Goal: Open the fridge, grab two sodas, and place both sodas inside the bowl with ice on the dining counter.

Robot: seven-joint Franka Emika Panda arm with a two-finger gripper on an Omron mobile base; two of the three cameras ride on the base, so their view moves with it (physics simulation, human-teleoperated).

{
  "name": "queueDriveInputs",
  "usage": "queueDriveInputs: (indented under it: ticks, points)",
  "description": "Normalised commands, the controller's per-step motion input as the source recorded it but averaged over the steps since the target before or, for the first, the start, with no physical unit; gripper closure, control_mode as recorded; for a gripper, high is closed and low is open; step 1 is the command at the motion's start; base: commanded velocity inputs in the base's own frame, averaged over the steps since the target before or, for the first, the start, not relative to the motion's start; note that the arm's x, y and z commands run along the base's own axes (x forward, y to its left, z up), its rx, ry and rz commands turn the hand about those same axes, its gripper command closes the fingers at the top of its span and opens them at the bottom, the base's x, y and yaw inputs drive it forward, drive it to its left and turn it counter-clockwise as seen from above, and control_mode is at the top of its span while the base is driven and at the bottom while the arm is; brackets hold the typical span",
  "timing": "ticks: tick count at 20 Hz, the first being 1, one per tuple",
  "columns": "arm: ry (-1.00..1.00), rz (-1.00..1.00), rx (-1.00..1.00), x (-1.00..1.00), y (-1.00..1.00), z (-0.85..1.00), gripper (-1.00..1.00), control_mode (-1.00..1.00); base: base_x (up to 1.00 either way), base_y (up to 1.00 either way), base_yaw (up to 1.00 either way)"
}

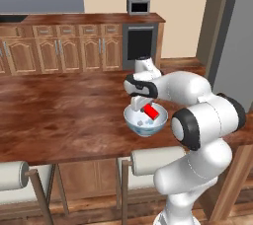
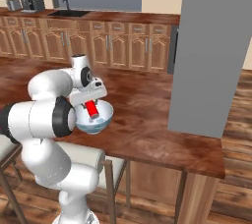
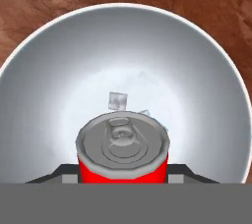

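Red can (image 1: 151, 111): one is counted in the left base view, tilted, with its lower end inside the single bowl with ice (image 1: 145, 122). The bowl is set on the dining counter (image 1: 64, 115), near the counter's front edge. The gripper (image 1: 143, 106) is positioned directly over the bowl, and the can is seen between its fingers. Two white-cushioned stools (image 1: 157, 161) are counted below the counter edge. One dark wall oven (image 1: 140, 45) is located in the cabinet row behind, and one small grey appliance (image 1: 139, 2) is placed on the countertop above it.

In the right base view, the same can (image 2: 92, 108) is shown leaning in the bowl (image 2: 96, 121), under the gripper (image 2: 91, 104). One tall grey fridge panel (image 2: 214, 51) is seen to the right of the counter (image 2: 147, 115). One sink (image 2: 69, 14) and one coffee machine (image 2: 31, 1) are located on the far worktop.

In the hand view, the can (image 3: 123, 152) is viewed top-on, with one pull tab visible. The jaws are spread wide, gripping its sides. The bowl's rim (image 3: 44, 31) surrounds it, and at least two ice cubes (image 3: 117, 101) lie on the pale bowl floor beyond the can.
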Motion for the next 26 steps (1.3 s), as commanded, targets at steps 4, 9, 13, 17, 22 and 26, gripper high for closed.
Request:
queueDriveInputs:
  ticks: [4, 9, 13, 17, 22, 26]
  points:
    - [0.00, 0.04, -0.01, 0.17, 0.00, -0.22, 1.00, -1.00, 0.00, 0.00, 0.00]
    - [0.01, 0.03, -0.01, 0.18, 0.00, -0.25, 1.00, -1.00, 0.00, 0.00, 0.00]
    - [0.01, 0.05, 0.00, 0.17, 0.00, -0.20, 1.00, -1.00, 0.00, 0.00, 0.00]
    - [0.00, 0.05, 0.00, 0.20, 0.00, -0.14, 1.00, -1.00, 0.00, 0.00, 0.00]
    - [0.00, 0.05, 0.00, 0.19, 0.00, -0.17, 1.00, -1.00, 0.00, 0.00, 0.00]
    - [0.00, 0.05, 0.00, 0.11, 0.00, -0.19, 1.00, -1.00, 0.00, 0.00, 0.00]
